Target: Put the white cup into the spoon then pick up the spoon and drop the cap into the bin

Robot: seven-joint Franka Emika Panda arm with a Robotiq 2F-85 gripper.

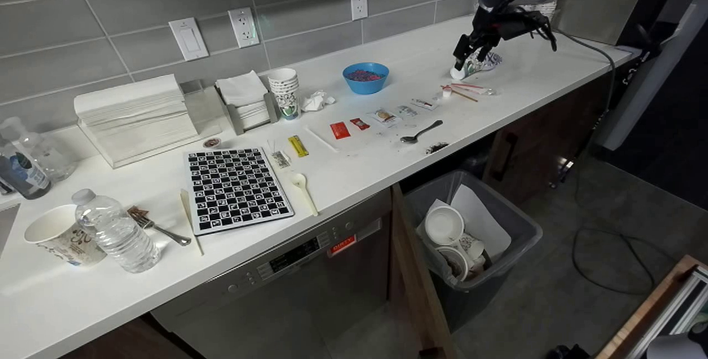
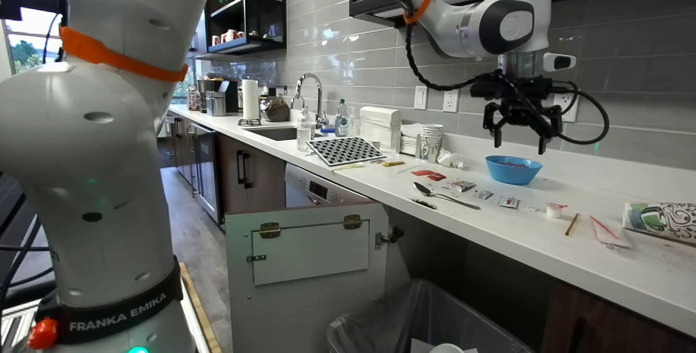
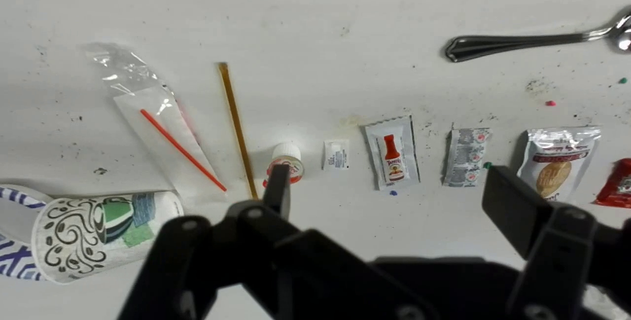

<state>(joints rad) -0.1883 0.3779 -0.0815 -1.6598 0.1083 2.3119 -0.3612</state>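
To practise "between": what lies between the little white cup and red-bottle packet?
In the wrist view, a tiny printed slip lies between cup and packet.

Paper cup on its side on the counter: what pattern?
The paper cup has black swirls on white, with green and blue patches; clearest in the wrist view.

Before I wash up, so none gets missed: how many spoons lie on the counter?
2: a metal spoon near the dark crumbs; a pale spoon beside the checkered board. Others may be hidden.
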